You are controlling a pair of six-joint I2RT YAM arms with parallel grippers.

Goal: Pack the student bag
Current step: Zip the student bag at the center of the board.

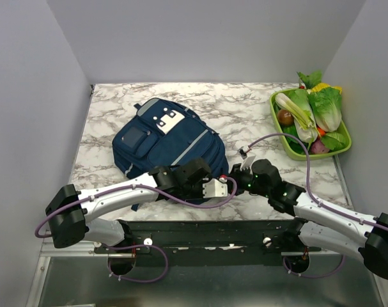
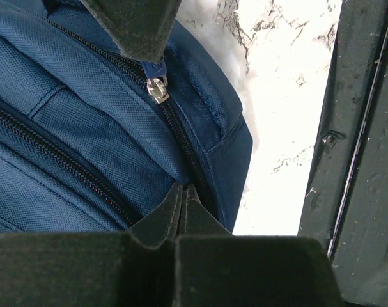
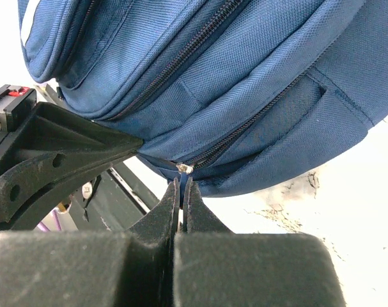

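Observation:
The student bag (image 1: 168,144) is a navy backpack lying flat on the marble table, its white patch at the far end. Both grippers meet at its near right corner. My left gripper (image 1: 209,182) is shut, its tips pinching the bag's fabric (image 2: 183,188) beside a zipper track. My right gripper (image 1: 233,174) is shut on the blue zipper pull tab (image 3: 182,185), just below the silver slider (image 3: 185,168). The slider also shows in the left wrist view (image 2: 156,89), with a right finger (image 2: 136,25) above it. The zippers I see are closed.
A green tray (image 1: 275,118) of vegetables stands at the back right. The dark front rail (image 2: 353,160) runs close beside the bag's near corner. White walls close in the table on three sides.

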